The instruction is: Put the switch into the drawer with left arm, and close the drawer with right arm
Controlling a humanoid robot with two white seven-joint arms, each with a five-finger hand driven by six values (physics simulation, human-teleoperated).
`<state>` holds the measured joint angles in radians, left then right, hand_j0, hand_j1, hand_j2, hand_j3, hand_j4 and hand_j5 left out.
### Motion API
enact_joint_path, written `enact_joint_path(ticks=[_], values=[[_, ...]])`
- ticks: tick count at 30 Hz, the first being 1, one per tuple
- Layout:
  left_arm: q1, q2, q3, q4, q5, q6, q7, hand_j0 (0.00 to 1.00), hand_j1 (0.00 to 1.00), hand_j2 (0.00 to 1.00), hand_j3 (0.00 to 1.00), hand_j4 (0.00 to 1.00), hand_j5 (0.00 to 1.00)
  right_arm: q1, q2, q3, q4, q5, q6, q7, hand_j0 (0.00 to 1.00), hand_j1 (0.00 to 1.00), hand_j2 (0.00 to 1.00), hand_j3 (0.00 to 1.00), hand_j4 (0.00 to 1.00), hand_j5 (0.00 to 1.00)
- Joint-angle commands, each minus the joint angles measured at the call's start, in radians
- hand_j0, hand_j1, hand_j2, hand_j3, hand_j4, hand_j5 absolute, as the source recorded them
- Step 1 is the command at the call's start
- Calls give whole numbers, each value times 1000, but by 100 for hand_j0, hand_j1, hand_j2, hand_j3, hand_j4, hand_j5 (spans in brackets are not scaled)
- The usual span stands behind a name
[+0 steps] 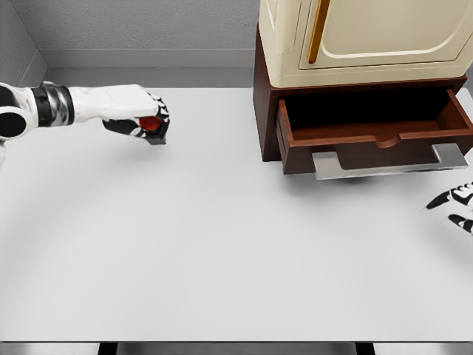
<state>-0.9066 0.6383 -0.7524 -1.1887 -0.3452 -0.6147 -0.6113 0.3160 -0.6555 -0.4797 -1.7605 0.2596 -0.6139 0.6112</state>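
Right hand (457, 205) fingers spread, idle; left hand (140, 111) grips red switch (151, 124); drawer (373, 129) open.

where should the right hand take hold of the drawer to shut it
Judging by its pose, push on the flat grey handle bar across the front of the open drawer, coming from the near side toward the cabinet. It juts out toward the right hand, which waits open at the picture's right edge.
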Motion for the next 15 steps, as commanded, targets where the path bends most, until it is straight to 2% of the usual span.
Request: enact_joint_path(ticks=[1,4,9,15], values=[[-2,0,2,-15,40,4,0,35,35,35,35,35,35,0,-6,-25,0,-11,3,0,59,59,59,59,59,59],[-15,-2,2,-17,91,4,0,35,35,35,35,35,35,0,-9,-34,0,-17,3,0,60,60,60,60,60,60],[-25,-11,4,-57,121,4,0,35,35,35,35,35,35,-2,-10,-33,0,-20,3,0,60,60,60,60,60,60],[-28,-35,7,-86,141,4,0,35,35,35,35,35,35,-2,-46,-33,0,-54,3,0,60,60,60,60,60,60]])
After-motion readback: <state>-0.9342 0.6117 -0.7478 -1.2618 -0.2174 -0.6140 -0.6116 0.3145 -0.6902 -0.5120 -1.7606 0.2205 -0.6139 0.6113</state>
